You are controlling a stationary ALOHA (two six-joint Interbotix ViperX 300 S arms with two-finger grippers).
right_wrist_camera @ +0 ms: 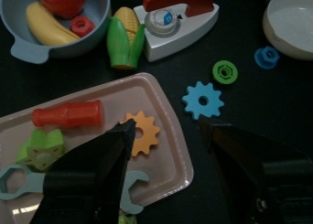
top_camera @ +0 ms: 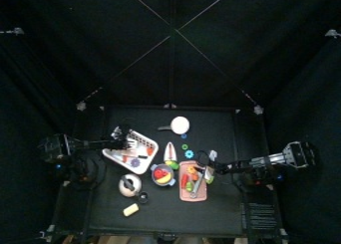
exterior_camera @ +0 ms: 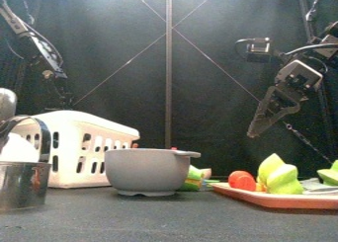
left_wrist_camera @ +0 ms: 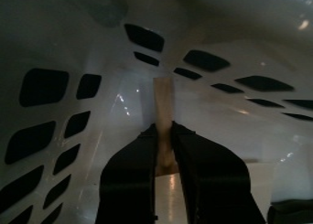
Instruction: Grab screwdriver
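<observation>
screwdriver: pale slim shaft point(left_wrist_camera: 163, 100) is lying inside the white basket point(left_wrist_camera: 68, 90), low against the slotted wall. Only the left wrist view is showing it; the handle is hidden, so I'm reading it as the screwdriver from the shape alone.
long axis: running straight out from between the left jaws, in line with the reach.
left hand: point(left_wrist_camera: 166, 150) is sitting down in the basket, jaws narrow and closing on the shaft from both sides. Looks like a grip, and a lift is likely the next step.
nearer arm: left, already on it. The basket is sitting on the left side of the tabletop point(top_camera: 160, 203).
right hand: point(right_wrist_camera: 167, 129) is hanging wide and holding nothing, over the pink tray point(right_wrist_camera: 166, 90), well apart from the basket.
risk: the shaft is lying close to the basket wall and could be catching on the slots when coming up.
surface: black tabletop, crowded in the middle with a grey bowl point(exterior_camera: 148, 172), the tray and loose gears.
room: black curtains are closing in all sides.
</observation>
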